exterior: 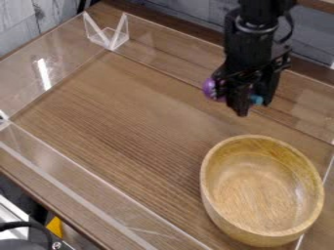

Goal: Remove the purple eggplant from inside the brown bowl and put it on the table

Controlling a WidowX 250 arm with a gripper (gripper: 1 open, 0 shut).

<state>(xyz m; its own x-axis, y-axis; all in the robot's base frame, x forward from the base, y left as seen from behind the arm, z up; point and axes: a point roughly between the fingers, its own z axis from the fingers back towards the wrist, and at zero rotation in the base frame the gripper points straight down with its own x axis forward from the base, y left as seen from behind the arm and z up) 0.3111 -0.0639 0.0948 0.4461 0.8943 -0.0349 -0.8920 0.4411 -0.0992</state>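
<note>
Brown wood with long lines in it makes up the table [124, 107], which fills most of the picture and runs from the lower left up toward the upper right. Clear plastic walls [59, 63] stand along its edges; on the left side they catch the light and look shiny, and near the top left two clear pieces meet in a little pointed corner [104, 29]. Along the bottom left edge a dark strip shows below the wall, with something small and yellow at the very bottom, too blurry to name. Moving right, the middle of the table is bare wood. In the upper right of the picture the black robot arm [255, 29] comes down from the top, and its gripper [244, 98] points down at the table. The fingers are squeezed tight on the purple eggplant [210, 87] — a bit of shiny purple sticks out on the left side of the gripper, and a small spot of blue-green shows on the right side. The eggplant is up off the wood, above and a little left of the bowl, not inside it. In the lower right sits the brown bowl [229, 210] — round, light wood, with a thick rim, and nothing in it.
</note>
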